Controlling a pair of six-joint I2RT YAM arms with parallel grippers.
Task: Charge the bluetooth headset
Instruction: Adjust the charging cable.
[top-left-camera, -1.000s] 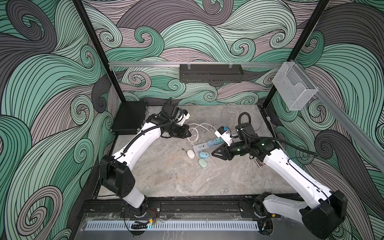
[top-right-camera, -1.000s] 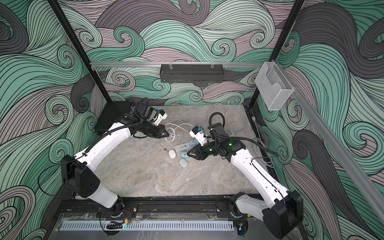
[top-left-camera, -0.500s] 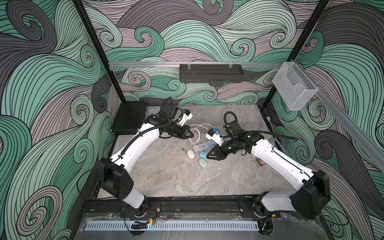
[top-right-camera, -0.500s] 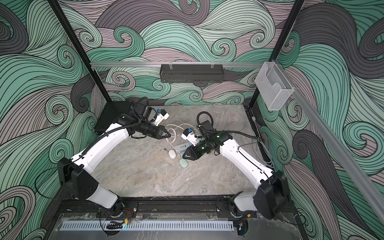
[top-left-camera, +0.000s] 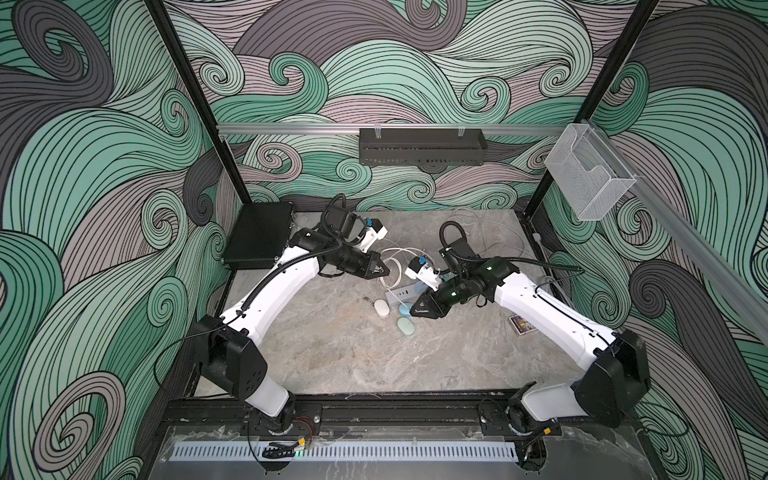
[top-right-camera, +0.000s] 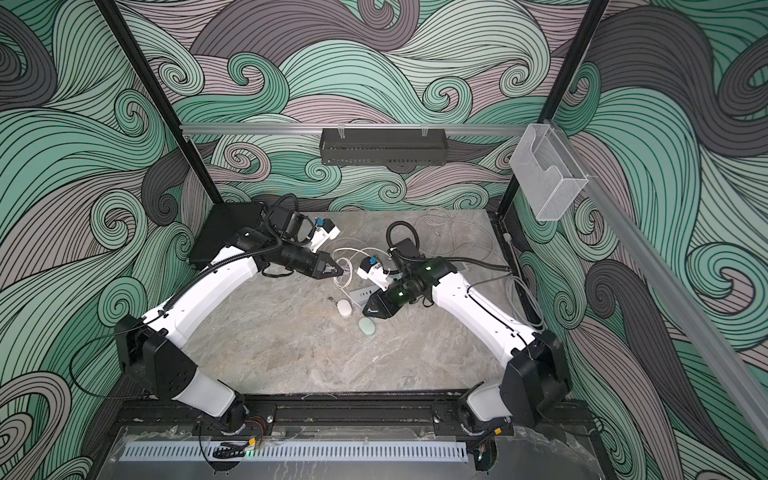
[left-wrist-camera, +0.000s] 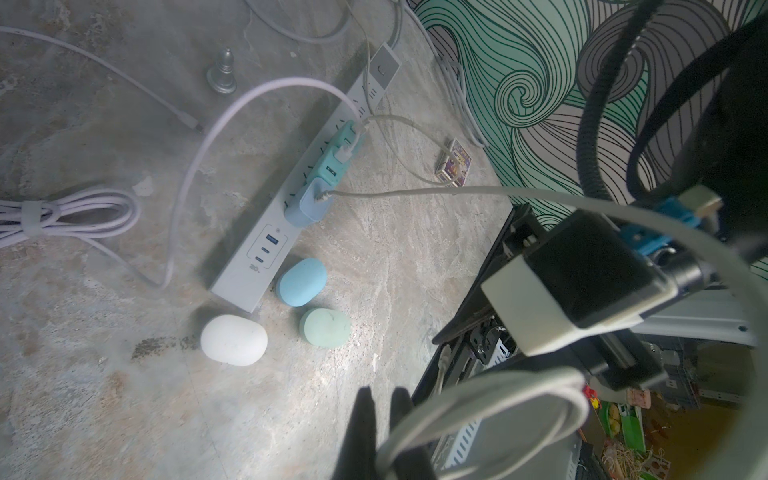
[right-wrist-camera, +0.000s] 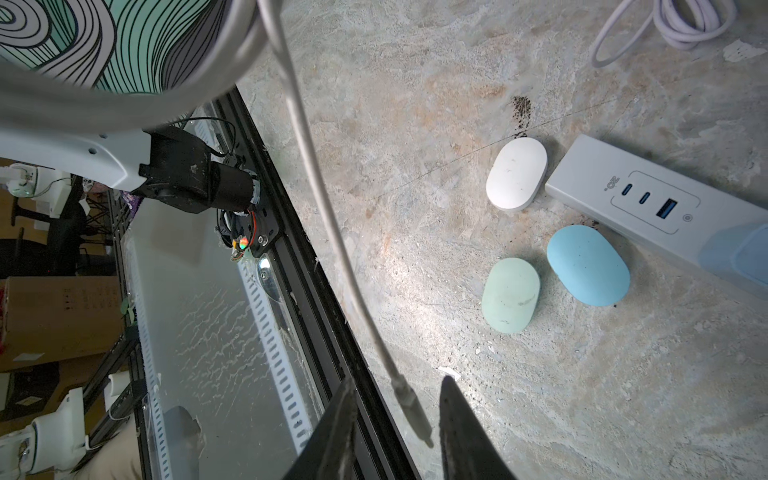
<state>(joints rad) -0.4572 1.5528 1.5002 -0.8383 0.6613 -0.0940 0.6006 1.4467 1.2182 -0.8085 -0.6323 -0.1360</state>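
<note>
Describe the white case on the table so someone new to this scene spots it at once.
On the marble tabletop, find the long white power strip near its middle. Three pebble-shaped cases cluster at its USB-port end. The white case sits by the strip's end corner; its neighbours, the blue case and the pale green case, are coloured.

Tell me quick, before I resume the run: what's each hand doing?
Left hand: closed, holding the white cable.
Right hand: open, cable plug between its fingers, not gripped.

Plug (right-wrist-camera: 412, 411) between pincer (right-wrist-camera: 397, 382) jaws (parted)
</note>
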